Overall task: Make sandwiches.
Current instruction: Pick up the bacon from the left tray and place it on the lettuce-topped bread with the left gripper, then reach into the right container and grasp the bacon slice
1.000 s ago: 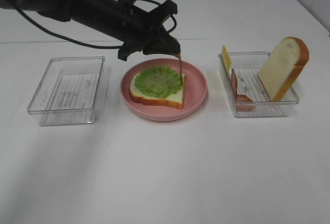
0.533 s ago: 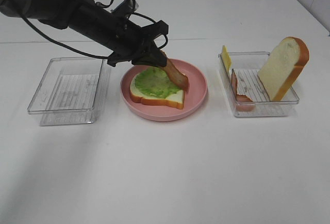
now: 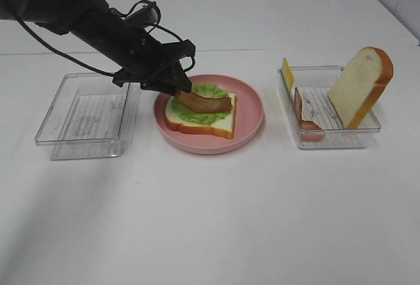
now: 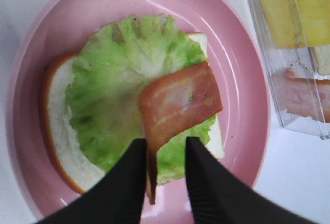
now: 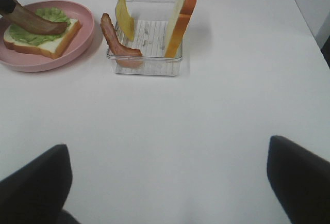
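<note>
Left arm (image 3: 98,25) slants down — fingers (image 4: 209,188) parted astride bacon strip (image 4: 180,100).

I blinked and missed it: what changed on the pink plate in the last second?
The left gripper swung down, laying its dangling bacon strip flat across the lettuce on the bread slice; its jaws now stand parted around the strip's end. The pink plate and the tray with cheese, upright bread slice and second bacon strip stayed put.

The pink plate (image 4: 242,64) is smooth, glossy plastic. On it, the lettuce leaf (image 4: 108,95) looks matt and ruffled, the bacon strip (image 4: 180,102) smooth with faint sheen. Right of the plate, the tray (image 3: 348,139) is clear ribbed plastic.
</note>
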Tool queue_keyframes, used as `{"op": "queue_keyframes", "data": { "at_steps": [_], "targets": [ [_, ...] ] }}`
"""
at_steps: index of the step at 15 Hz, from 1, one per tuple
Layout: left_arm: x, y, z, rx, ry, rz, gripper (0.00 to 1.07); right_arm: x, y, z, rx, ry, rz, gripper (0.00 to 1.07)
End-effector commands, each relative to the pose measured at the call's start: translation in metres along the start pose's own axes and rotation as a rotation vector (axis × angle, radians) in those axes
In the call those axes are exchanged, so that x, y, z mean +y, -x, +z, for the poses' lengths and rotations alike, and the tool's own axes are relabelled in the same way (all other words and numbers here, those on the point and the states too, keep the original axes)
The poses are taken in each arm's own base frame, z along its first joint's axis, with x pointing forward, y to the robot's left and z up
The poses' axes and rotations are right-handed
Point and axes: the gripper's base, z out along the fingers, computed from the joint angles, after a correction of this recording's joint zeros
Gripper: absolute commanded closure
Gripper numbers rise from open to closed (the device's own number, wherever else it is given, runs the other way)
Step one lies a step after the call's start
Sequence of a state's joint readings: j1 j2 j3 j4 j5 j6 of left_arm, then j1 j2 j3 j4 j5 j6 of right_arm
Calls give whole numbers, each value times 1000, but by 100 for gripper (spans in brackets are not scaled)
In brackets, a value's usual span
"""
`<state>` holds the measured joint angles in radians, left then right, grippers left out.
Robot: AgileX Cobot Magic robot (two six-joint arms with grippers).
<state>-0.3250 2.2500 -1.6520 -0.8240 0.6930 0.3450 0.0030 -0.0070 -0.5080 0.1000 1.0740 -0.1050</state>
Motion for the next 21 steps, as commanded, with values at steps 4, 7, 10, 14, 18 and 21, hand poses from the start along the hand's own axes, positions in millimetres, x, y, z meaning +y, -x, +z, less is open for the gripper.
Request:
{"op": "queue_keyframes", "data": {
  "at_steps": [4, 7, 10, 14, 18, 21],
  "targets": [
    [-22, 10, -40, -44, 33, 119, 30, 0, 0, 0, -15, -6, -6, 11],
    [-34, 10, -64, -24, 58, 193, 30, 0, 0, 0, -15, -6, -6, 11],
    [-54, 6, -113, -17, 121, 179, 30, 0, 0, 0, -15, -6, -6, 11],
    [-77, -12, -204, -32, 333, 172, 30, 0, 0, 0, -15, -6, -6, 11],
    [-89, -38, -269, -42, 475, 160, 30, 0, 0, 0, -15, -6, -6, 11],
    [-101, -69, -313, -120, 463, 179, 30, 0, 0, 0, -15, -6, -6, 11]
  ]
}}
